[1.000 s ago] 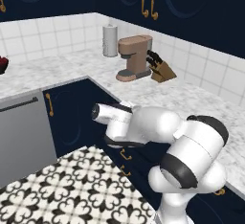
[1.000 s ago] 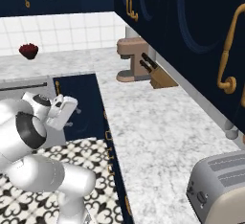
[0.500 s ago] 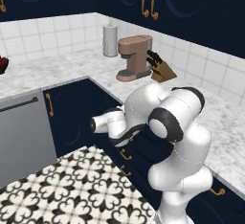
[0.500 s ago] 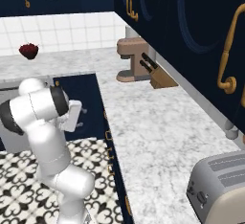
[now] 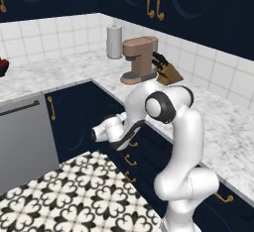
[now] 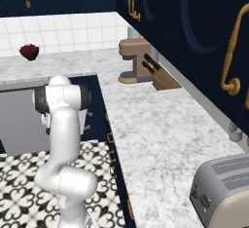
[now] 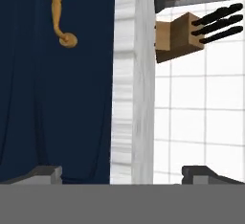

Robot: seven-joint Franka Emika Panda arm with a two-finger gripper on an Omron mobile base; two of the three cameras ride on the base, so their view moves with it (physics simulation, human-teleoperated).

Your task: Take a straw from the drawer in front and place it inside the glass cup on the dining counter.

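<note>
Gripper [image 7: 117, 173] jaws spread wide, empty, aimed at navy drawer front with brass handle [image 7: 61, 12] off to one side. Straw presumably inside closed drawer, unseen. Risk: fingers miss the offset handle and skid on the panel.

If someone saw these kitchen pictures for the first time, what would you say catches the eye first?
Probably the white arm folded low in front of the navy drawers, its open gripper facing a brass handle beside the worktop's edge. Next, the brown coffee machine and the knife block stand side by side on the marble worktop against the white tiles. A grey toaster fills the near right corner of the right base view.
</note>
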